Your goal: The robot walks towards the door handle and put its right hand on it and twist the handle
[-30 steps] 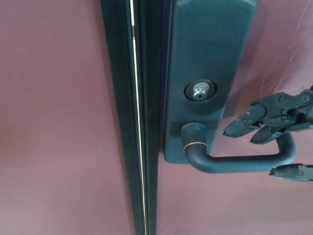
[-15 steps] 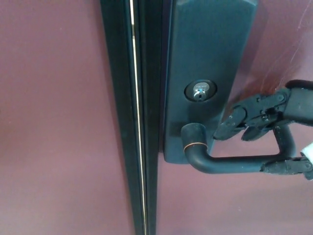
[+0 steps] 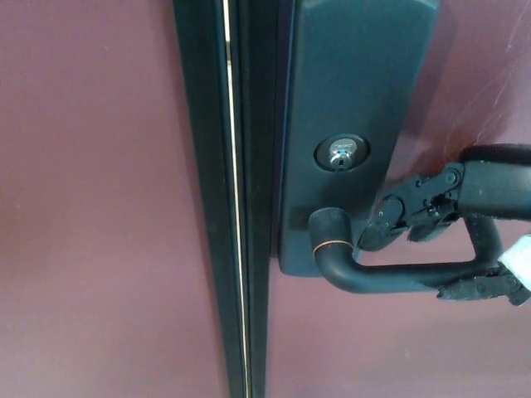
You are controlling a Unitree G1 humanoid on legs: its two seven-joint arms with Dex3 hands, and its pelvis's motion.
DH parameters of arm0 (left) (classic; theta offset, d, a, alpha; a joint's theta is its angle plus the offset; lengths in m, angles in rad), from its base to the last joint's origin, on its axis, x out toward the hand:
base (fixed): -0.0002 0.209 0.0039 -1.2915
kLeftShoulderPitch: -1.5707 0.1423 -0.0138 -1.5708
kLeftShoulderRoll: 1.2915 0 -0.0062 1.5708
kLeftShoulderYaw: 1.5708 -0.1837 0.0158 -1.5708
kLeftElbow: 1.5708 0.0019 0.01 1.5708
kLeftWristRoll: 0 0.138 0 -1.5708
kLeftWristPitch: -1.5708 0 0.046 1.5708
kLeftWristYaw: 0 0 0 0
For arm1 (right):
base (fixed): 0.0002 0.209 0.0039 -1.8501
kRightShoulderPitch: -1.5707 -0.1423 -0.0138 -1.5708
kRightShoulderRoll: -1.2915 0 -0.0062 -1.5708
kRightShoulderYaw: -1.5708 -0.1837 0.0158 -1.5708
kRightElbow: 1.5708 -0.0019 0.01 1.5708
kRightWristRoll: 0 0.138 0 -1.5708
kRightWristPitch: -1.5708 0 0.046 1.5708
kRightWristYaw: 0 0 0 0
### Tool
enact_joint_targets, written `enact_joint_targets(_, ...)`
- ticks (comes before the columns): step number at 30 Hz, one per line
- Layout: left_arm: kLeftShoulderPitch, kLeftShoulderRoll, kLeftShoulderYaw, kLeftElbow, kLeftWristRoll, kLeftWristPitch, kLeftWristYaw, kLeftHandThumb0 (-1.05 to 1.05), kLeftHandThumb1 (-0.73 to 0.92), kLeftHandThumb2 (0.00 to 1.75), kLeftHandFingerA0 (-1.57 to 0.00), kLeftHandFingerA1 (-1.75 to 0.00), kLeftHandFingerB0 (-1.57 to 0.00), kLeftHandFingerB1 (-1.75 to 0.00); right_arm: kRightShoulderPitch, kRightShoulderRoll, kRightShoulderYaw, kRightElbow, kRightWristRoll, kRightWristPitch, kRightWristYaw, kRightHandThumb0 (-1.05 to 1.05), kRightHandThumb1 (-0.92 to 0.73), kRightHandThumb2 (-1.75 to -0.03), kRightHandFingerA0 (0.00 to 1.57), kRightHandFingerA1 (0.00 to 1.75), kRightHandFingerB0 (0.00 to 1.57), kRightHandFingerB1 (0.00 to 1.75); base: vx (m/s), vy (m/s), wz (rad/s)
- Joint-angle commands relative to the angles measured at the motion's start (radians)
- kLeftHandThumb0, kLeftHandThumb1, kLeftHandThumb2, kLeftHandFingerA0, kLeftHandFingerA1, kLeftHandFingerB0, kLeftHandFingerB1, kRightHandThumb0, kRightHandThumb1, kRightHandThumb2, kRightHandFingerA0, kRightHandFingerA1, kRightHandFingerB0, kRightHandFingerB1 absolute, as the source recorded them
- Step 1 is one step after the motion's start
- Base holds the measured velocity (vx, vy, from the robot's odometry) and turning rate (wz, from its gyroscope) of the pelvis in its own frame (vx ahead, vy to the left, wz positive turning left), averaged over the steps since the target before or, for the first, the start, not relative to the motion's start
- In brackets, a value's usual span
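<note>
The dark lever door handle (image 3: 390, 278) sits at the lower end of a tall dark lock plate (image 3: 353, 108) on a maroon door (image 3: 91, 207), right of the black door edge with its thin bright seam (image 3: 235, 199). The handle's round neck, ringed by a thin copper band, leaves the plate near its bottom and bends right into a level bar that curls back up at the far right. A silver keyhole cylinder (image 3: 341, 154) is set in the plate just above the neck. The robot's right hand (image 3: 440, 236) comes in from the right edge: its two upper fingers (image 3: 390, 222) reach left above the bar, tips near the neck and over the plate's lower right corner, while the thumb (image 3: 477, 288) lies under the bar at the right. The fingers are apart, bracketing the bar above and below, not clamped tight on it
</note>
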Motion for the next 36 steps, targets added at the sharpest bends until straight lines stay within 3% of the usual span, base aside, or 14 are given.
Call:
enact_joint_targets(1, 0.015, 0.010, 0.003, -0.001, 0.001, -0.007, -0.009, -0.43, 0.49, 0.77, -0.67, -0.60, -0.47, -0.51, -0.007, 0.012, 0.020, 0.003, -0.071, 0.022, 0.052, -0.24, -0.69, -0.60, 0.43, 0.41, 0.41, 0.37, 0.00, 0.000, 0.00)
enact_joint_targets(15, 0.009, 0.012, 0.004, -0.004, 0.001, -0.004, -0.010, -0.42, 0.49, 0.77, -0.68, -0.60, -0.48, -0.52, -0.001, 0.074, 0.142, -0.030, -0.185, 0.102, 0.095, -0.27, -0.72, -0.62, 0.43, 0.41, 0.40, 0.36, 0.00, 0.000, 0.00)
enact_joint_targets(34, -0.015, 0.007, 0.001, -0.006, 0.003, 0.001, -0.003, -0.43, 0.49, 0.77, -0.67, -0.60, -0.47, -0.51, 0.085, 0.151, 0.202, -0.010, -0.292, 0.113, 0.130, -0.29, -0.75, -0.62, 0.44, 0.41, 0.39, 0.36, 0.00, 0.000, 0.00)
enact_joint_targets(35, -0.015, 0.007, 0.005, -0.002, -0.001, 0.006, -0.008, -0.43, 0.49, 0.77, -0.67, -0.60, -0.47, -0.51, 0.098, 0.153, 0.216, -0.012, -0.296, 0.121, 0.134, -0.27, -0.74, -0.61, 0.57, 0.45, 0.41, 0.36, 0.00, 0.000, 0.00)
enact_joint_targets(36, -0.014, 0.007, 0.005, -0.002, -0.001, 0.006, -0.009, -0.43, 0.49, 0.77, -0.67, -0.60, -0.47, -0.51, 0.101, 0.154, 0.217, -0.011, -0.299, 0.121, 0.136, -0.26, -0.74, -0.61, 0.60, 0.46, 0.42, 0.37, 0.00, 0.000, 0.00)
